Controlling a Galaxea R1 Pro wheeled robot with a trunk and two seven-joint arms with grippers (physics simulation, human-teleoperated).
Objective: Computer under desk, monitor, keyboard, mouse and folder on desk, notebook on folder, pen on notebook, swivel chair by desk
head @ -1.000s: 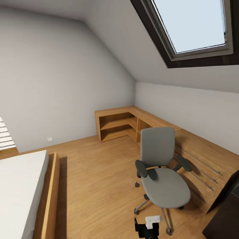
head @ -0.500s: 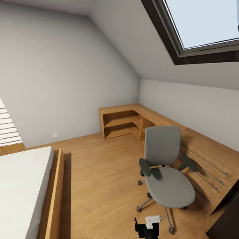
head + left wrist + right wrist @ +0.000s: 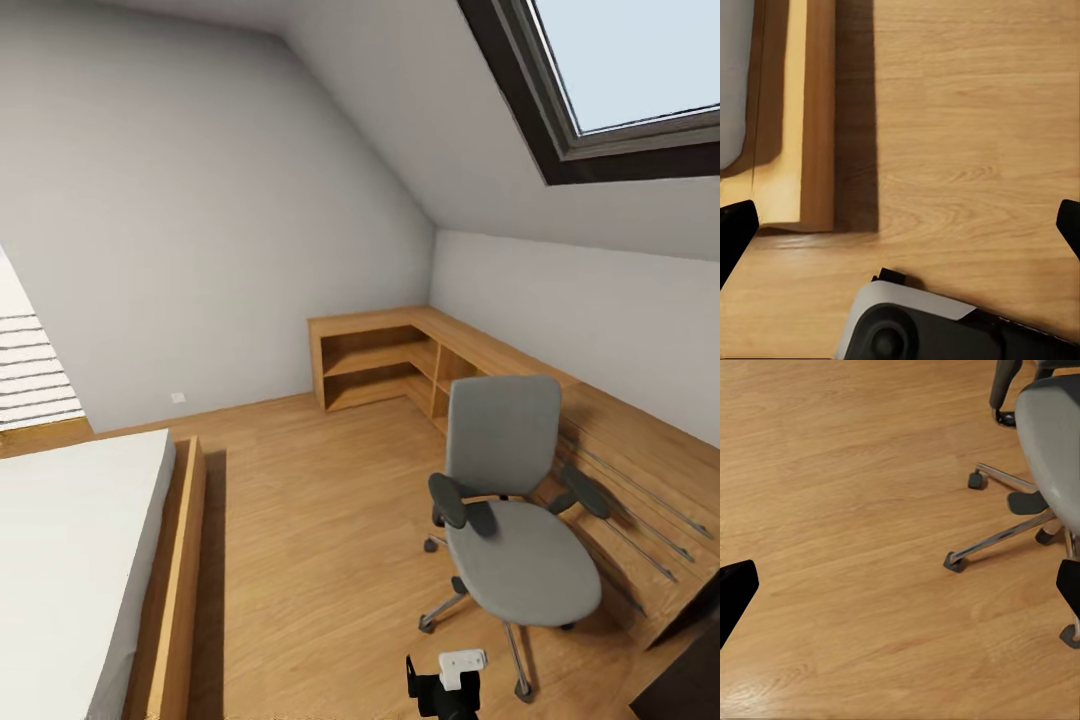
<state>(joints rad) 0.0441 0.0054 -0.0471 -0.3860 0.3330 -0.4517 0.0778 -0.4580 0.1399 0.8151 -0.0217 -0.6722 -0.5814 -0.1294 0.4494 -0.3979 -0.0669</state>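
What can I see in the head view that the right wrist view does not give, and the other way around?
Head view alone: the swivel chair's grey backrest, the light wood cabinet in the corner, the skylight, the sloped walls and the bed.

Right wrist view alone: the right gripper's two dark fingertips, wide apart with nothing between them, and a close look at the chair's silver legs and casters.

Both: the swivel chair and the light wood floor.
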